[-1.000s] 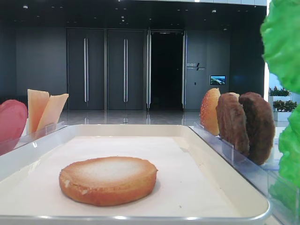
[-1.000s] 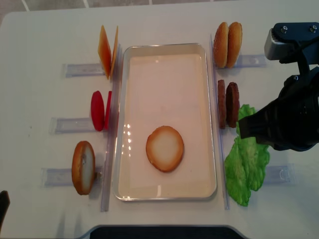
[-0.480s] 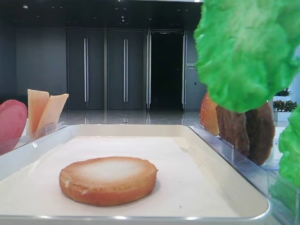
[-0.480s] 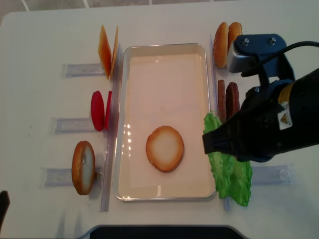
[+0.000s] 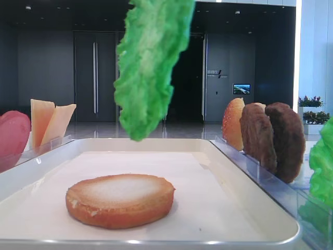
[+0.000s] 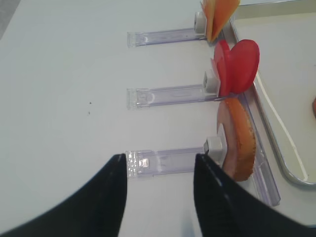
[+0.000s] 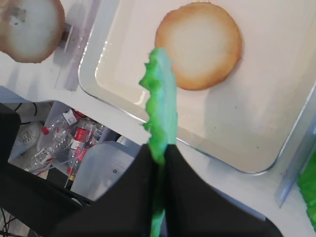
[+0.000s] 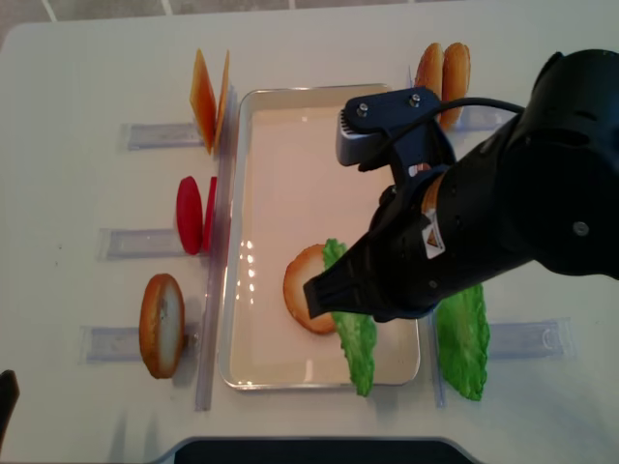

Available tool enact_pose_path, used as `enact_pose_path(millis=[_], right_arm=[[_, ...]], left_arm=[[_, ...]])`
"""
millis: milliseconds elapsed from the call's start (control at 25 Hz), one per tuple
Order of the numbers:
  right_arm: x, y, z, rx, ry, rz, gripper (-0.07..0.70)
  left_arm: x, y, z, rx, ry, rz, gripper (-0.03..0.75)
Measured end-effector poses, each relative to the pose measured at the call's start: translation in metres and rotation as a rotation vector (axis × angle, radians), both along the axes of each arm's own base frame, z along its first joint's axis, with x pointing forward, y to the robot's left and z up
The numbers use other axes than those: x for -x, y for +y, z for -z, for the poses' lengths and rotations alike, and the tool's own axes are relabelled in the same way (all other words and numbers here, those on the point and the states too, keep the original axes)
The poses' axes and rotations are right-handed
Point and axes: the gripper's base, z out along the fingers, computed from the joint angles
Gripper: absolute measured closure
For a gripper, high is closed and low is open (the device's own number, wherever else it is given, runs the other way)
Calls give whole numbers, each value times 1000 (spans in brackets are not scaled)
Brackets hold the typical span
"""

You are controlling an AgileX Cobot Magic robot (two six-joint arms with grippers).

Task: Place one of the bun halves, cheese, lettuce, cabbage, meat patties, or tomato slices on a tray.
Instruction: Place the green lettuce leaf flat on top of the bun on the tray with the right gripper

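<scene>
My right gripper (image 7: 159,150) is shut on a green lettuce leaf (image 7: 160,98), which hangs edge-on over the tray (image 7: 247,128). The leaf (image 5: 151,67) dangles above a bun half (image 5: 119,200) lying flat, pale face up, on the tray's white liner. From above, the leaf (image 8: 353,333) overlaps the bun half's (image 8: 305,290) right edge, and the right arm covers much of the tray (image 8: 290,145). My left gripper (image 6: 159,160) is open and holds nothing, low over the table left of a rack that holds an upright bun half (image 6: 237,140).
Clear racks flank the tray. Cheese (image 8: 205,97), tomato slices (image 8: 191,215) and a bun half (image 8: 162,324) stand on the left. On the right are two bun halves (image 8: 443,68), meat patties (image 5: 270,138) and a second lettuce leaf (image 8: 462,333).
The right arm has swung left from the lettuce rack to over the tray, carrying the leaf until it hangs above the bun half. The left gripper has stayed open and still.
</scene>
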Motion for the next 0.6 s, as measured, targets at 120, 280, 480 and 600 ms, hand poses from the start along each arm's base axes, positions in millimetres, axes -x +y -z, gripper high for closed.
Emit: enact_pose_path(millis=[120, 280, 480, 600], right_arm=[[-2, 13, 0, -1, -2, -27, 587], [-2, 26, 2, -30, -2, -65, 587], [1, 36, -1, -127, -3, -149, 587], [3, 44, -4, -216, 0, -228, 587]], left_arm=[[0, 0, 0, 0, 0, 0, 374], [0, 0, 0, 0, 0, 0, 374], [0, 0, 0, 0, 0, 0, 374], [0, 0, 0, 0, 0, 0, 374]])
